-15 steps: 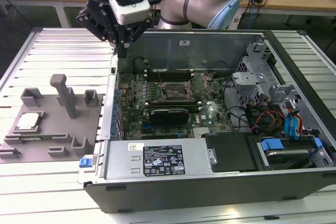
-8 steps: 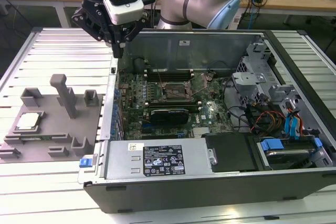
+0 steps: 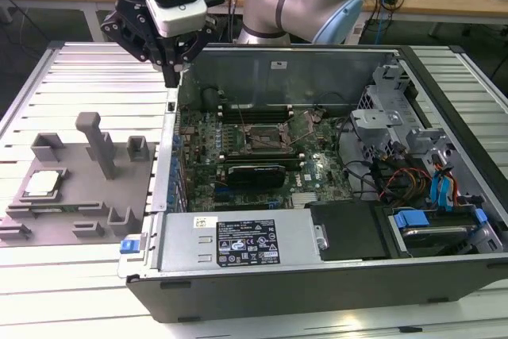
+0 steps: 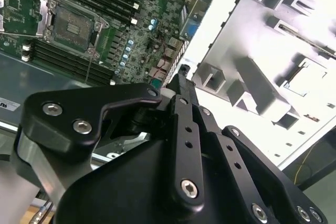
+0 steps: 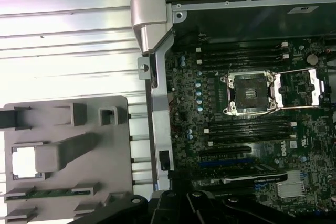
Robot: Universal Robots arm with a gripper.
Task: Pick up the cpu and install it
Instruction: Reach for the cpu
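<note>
Your cpu (image 3: 41, 184) shows a shiny metal top; the fixture (image 3: 103, 212) holding it, at nine o'clock of the case (image 3: 317, 65), looks matt grey plastic. The case is dull sheet metal, the table (image 3: 79, 69) ribbed bright metal.

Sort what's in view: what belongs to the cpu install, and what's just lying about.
For the job:
cpu, sitting on the grey holder
empty socket
gripper

Just lying about:
black card
power supply
hard drive
cables
</note>
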